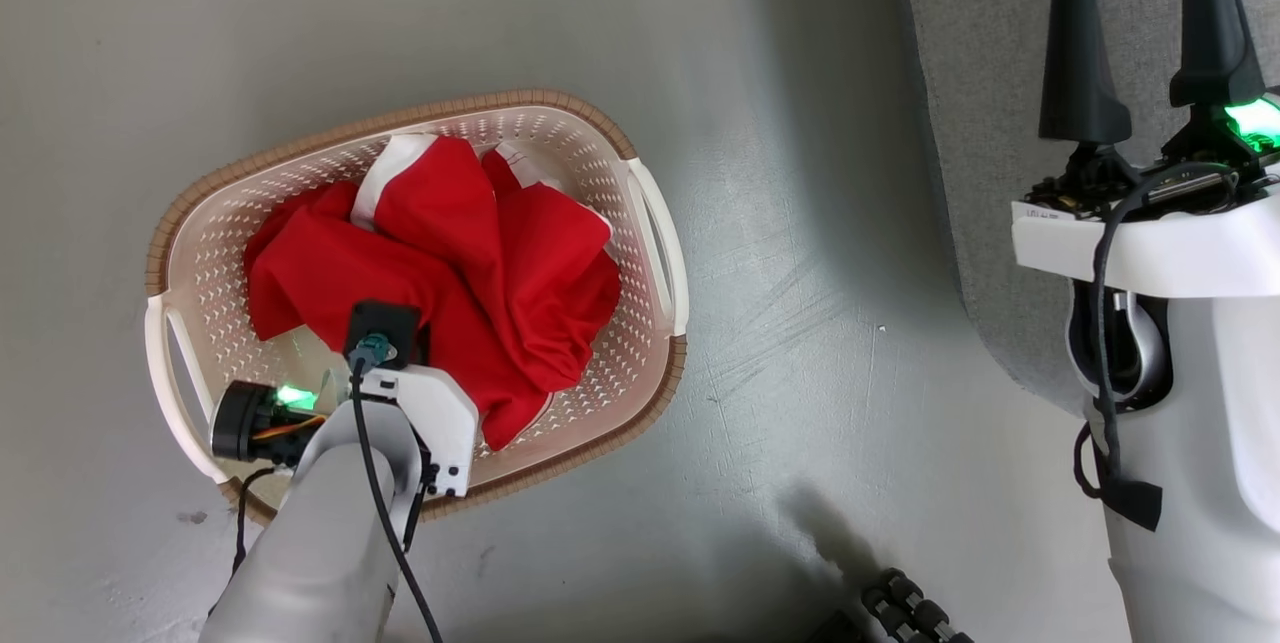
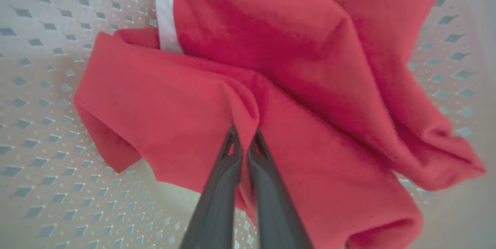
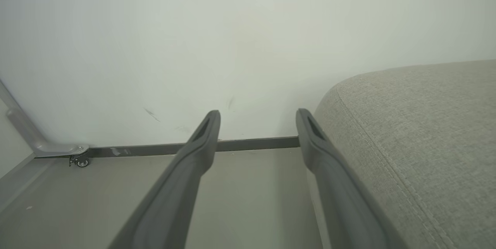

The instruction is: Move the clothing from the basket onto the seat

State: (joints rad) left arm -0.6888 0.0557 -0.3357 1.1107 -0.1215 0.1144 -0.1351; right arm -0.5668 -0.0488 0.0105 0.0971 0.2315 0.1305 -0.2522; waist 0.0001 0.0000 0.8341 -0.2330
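In the basket: your left gripper point(image 2: 245, 134) has its two dark fingers drawn together on a raised fold of the red clothing point(image 1: 450, 263), pinching a ridge of cloth at the near side of the heap, as the left wrist view shows. The clothing lies bunched inside the oval basket point(image 1: 400, 118), white trim point(image 2: 166, 9) showing at its far edge, none of it yet out. The seat point(image 1: 980, 123) stands well apart to the right across bare floor point(image 1: 800, 273). Your right gripper point(image 1: 1145, 23) hangs over the seat's rounded corner with its fingers spread and nothing between them. The hold looks thin, a single crease caught near the fingertips, so a quick lift could let the soft fabric slide free and drop back. You cannot tell from these views how many pieces make up the heap. If the folds are tangled, the whole bundle may rise at once, or a second piece may ride up partway and fall on the floor short of the seat. Cloth may also snag on the perforated wall or catch under the woven rim, and that could drag or tip what looks like a light basket. A long tail hanging from a low carry may sweep the floor, and the right arm parked over the cushion's edge sits near the likely drop spot, so mind a brush between the arms.
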